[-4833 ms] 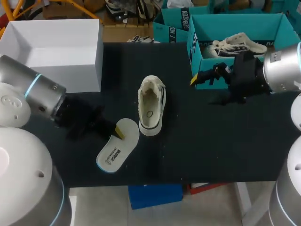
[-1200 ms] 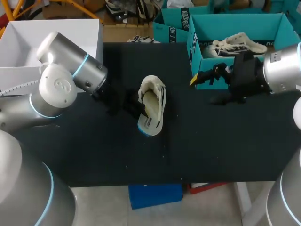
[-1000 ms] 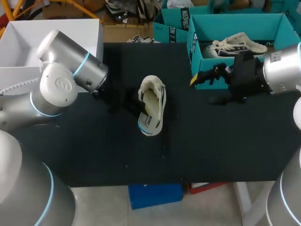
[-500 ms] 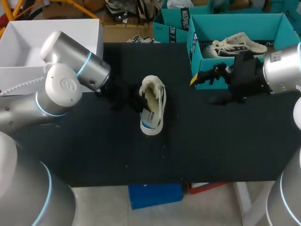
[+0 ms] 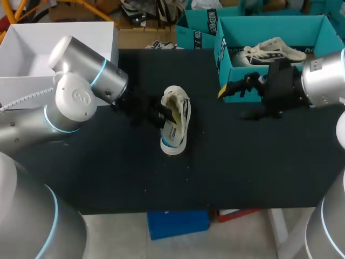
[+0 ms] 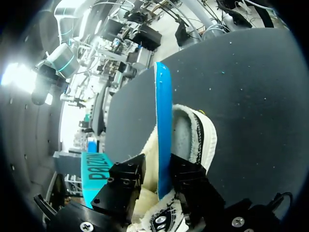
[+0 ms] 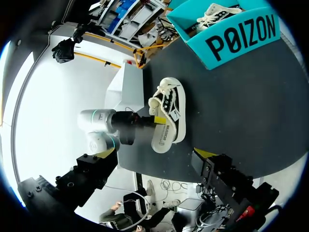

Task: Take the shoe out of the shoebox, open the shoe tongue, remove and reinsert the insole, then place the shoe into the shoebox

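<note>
At the middle of the dark table, the shoe is lying out of any box, with its opening facing up and its tongue apparently pulled back. The insole is sitting tilted with one end inside the shoe and its other end over the shoe's heel. The left gripper is loosening its fingers around the insole, just beside the shoe's collar. Judging from this arrangement, removal from the box, opening of the tongue and extraction of the insole are appearing complete, and reinsertion is appearing to be the step in hand. The insole is not yet lying flat, so seating it fully and returning the shoe to the shoebox are appearing to be the work left. The right gripper is hanging well apart from the shoe, in front of the teal box, with its fingers spread wide and nothing between them. Regarding containers, the teal box at the far right of the table is holding a second shoe of similar pale colour. The white box at the far left is showing nothing inside, as far as its visible interior allows. Which box is serving as the destination cannot be determined.
</note>
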{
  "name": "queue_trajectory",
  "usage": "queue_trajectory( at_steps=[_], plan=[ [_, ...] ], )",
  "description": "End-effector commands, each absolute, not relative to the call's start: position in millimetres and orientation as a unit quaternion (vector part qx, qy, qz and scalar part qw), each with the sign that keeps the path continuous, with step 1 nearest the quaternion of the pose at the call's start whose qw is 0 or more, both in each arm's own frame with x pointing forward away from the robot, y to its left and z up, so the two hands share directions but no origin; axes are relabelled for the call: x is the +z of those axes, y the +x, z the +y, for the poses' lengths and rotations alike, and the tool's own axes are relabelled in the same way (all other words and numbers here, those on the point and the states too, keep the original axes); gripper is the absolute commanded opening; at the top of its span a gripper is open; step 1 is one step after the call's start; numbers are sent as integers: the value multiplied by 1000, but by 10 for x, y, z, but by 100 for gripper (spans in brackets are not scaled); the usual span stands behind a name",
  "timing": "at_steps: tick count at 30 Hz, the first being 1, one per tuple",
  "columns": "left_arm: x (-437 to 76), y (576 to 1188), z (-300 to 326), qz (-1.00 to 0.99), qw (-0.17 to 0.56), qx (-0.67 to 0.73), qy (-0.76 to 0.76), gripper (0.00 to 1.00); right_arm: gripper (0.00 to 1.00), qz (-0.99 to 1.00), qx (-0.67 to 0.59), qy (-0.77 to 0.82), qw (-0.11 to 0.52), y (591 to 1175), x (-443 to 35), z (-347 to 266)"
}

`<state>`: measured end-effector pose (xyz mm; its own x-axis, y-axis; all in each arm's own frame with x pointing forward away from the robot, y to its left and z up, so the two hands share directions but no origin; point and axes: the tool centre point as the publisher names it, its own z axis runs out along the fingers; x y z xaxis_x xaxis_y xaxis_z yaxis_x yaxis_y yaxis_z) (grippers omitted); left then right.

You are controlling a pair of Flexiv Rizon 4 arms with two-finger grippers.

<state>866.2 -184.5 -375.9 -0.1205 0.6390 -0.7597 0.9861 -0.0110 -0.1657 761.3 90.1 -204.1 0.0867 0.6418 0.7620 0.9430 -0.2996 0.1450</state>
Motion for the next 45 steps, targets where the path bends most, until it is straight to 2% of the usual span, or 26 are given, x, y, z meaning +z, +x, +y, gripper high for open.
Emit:
queue_trajectory(
  at_steps=[1, 8, 15, 20, 45],
  plan=[
    [-3697, 8560, -1799, 653, 247, -361, 618, 62, 100, -558, -381, -710, 197, 7616, -2045, 911],
    [-3586, 8315, -1804, 635, 245, -381, 626, 40, 100, -558, -381, -710, 197, 7616, -2045, 911],
    [-3580, 8129, -1809, 622, 230, -384, 643, 25, 100, -558, -381, -710, 197, 7616, -2045, 911],
    [-3605, 8097, -1782, 620, 224, -384, 646, 0, 100, -558, -381, -710, 197, 7616, -2045, 911],
    [-3706, 8428, -1892, 639, 241, -364, 633, 0, 100, -558, -381, -710, 197, 7616, -2045, 911]
  ],
)
